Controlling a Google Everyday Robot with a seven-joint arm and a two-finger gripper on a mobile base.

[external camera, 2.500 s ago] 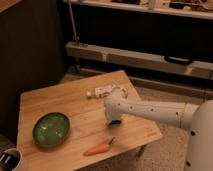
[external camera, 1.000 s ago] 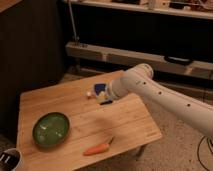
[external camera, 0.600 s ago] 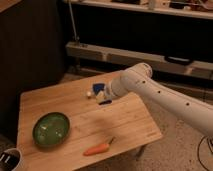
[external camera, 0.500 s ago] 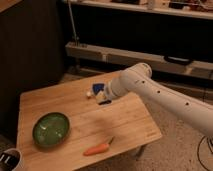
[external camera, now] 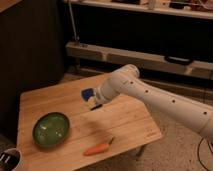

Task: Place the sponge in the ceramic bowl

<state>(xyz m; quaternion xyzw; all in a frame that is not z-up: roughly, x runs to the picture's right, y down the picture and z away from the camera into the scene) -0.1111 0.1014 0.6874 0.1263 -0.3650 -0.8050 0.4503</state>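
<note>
Table (external camera: 131, 121): pale wood, with a dark wall and a low shelf (external camera: 150, 57) behind.
Gripper (external camera: 93, 103): above the table's middle, jaws clamped on the blue sponge (external camera: 88, 94).
Bowl (external camera: 51, 129): green, front left, well apart from the sponge.
Carrot (external camera: 97, 148): near the front edge.

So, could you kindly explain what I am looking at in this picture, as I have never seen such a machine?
This is a single camera's view, looking down on a wooden table. The white jointed limb coming in from the right is the robot arm. At its end, over the far middle of the table, is the gripper, a simple hand with two jaws. They are shut on the sponge, a small blue block. On the table lie the green ceramic bowl, empty, towards the left, and an orange carrot near the front edge. A white cup shows in the bottom left corner.
</note>
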